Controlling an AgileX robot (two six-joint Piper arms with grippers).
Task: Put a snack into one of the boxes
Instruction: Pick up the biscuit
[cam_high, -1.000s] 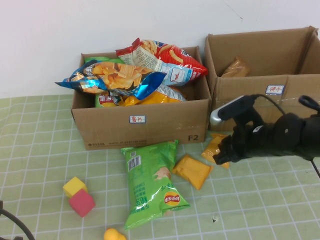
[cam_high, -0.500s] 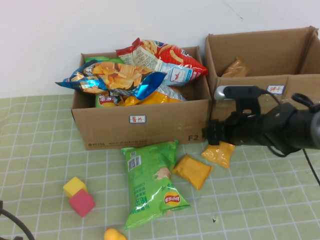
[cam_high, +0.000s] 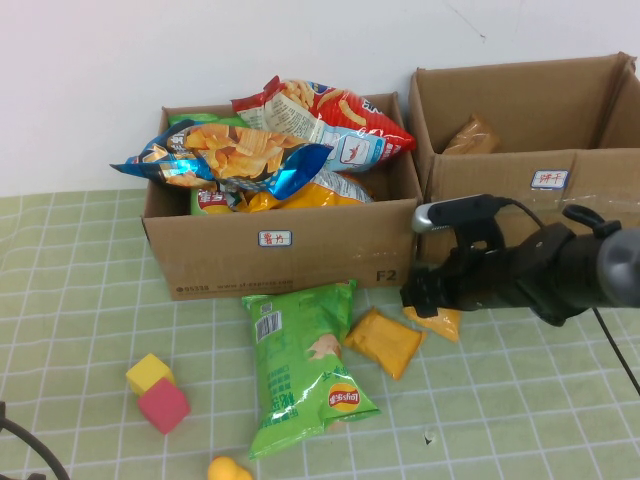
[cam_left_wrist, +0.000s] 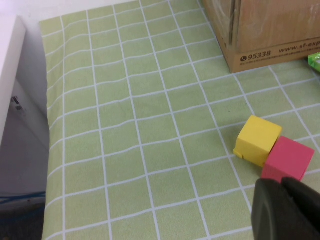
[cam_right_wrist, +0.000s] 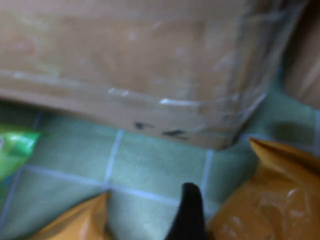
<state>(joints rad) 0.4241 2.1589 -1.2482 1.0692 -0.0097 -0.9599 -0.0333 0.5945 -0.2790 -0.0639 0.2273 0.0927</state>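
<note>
While the right gripper (cam_high: 415, 297) hangs low over the green checked cloth (cam_high: 520, 400) between two orange packets, nothing is in its grasp, and only one dark fingertip (cam_right_wrist: 187, 210) shows in the right wrist view, so I cannot tell how wide it stands. One small orange packet (cam_high: 443, 320) lies partly under the arm, close to the gap between the two cardboard boxes; the other orange packet (cam_high: 386, 341) lies just beside the big green chip bag (cam_high: 303, 362), in front of the left box (cam_high: 280, 250). That box is already heaped with chip bags (cam_high: 270, 150). The right box (cam_high: 520, 130) holds only one brown packet (cam_high: 470, 135) and has plenty of room.

The left gripper (cam_left_wrist: 287, 210) sits near the yellow block (cam_left_wrist: 257, 140) and red block (cam_left_wrist: 287, 157) at the left front of the table, and its opening is not visible either.

The main risk is a poor grip: the packets are thin, slick and flat on the cloth, so fingers coming down at the edge could push one aside or pinch cloth instead. The gripper is also close to the left box's front corner, and a careless lift could knock the wall. Dropping a packet onto the heaped box could make it slide back off.
</note>
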